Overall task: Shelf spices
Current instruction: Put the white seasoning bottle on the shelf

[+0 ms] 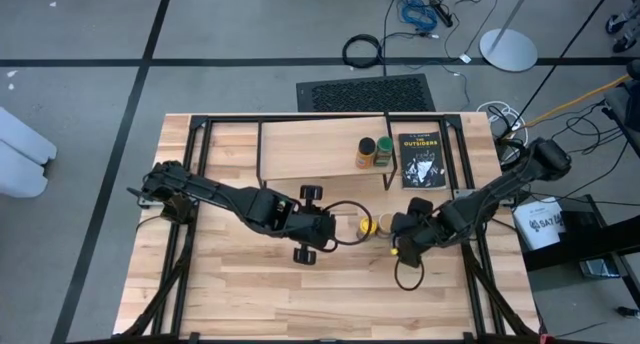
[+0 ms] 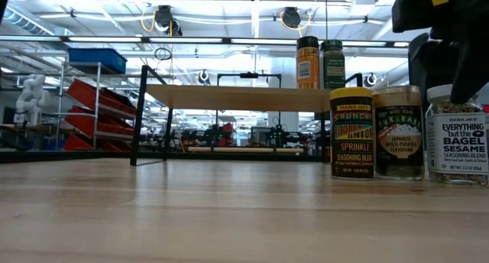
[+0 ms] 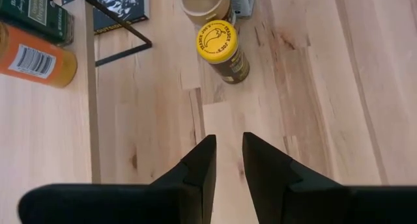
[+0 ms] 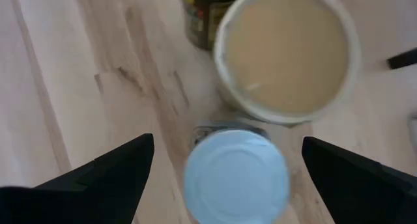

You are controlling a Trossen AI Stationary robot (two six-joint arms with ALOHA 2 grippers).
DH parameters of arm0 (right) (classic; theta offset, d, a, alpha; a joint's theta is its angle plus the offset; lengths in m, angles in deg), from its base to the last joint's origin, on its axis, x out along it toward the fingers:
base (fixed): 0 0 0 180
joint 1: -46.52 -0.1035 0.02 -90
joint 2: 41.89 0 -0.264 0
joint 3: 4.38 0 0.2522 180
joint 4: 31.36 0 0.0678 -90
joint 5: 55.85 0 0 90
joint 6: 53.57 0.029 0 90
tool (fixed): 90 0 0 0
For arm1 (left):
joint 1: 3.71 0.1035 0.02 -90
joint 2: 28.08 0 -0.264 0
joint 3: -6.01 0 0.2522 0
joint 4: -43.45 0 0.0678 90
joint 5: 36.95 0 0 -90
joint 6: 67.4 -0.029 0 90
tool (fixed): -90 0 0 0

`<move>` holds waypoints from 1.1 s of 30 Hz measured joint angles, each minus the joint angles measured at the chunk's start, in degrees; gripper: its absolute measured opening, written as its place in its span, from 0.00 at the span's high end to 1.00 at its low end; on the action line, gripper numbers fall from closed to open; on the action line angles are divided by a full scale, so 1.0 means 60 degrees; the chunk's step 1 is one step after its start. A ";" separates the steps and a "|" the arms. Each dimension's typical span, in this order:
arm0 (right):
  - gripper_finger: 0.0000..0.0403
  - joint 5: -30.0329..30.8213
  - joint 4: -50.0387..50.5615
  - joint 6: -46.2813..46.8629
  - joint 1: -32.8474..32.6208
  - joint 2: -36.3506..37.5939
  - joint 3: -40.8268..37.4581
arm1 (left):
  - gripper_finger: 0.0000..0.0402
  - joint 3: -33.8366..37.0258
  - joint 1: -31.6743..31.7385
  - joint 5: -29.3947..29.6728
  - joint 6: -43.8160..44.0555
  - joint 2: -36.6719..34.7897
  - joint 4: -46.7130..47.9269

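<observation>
While two jars (image 1: 375, 152) are already parked on the shelf (image 1: 310, 149) at upper centre, the white-lidded jar (image 4: 236, 176) at lower centre is straddled by the wide-spread right gripper (image 4: 228, 162), so lowering and squeezing looks next; the left gripper (image 3: 227, 160) is kept narrow, empty, mid-table.

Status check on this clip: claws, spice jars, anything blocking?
Right claw open over white-lid jar. Left claw nearly closed, empty, short of yellow-lid jar. Two jars on shelf. Path clear.
</observation>
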 joint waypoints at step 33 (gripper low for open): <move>0.53 -0.1729 -0.0298 -0.0097 0.0520 -0.0405 0.0033 | 0.79 -0.0007 -0.0008 -0.0018 0.0378 0.0000 -0.0735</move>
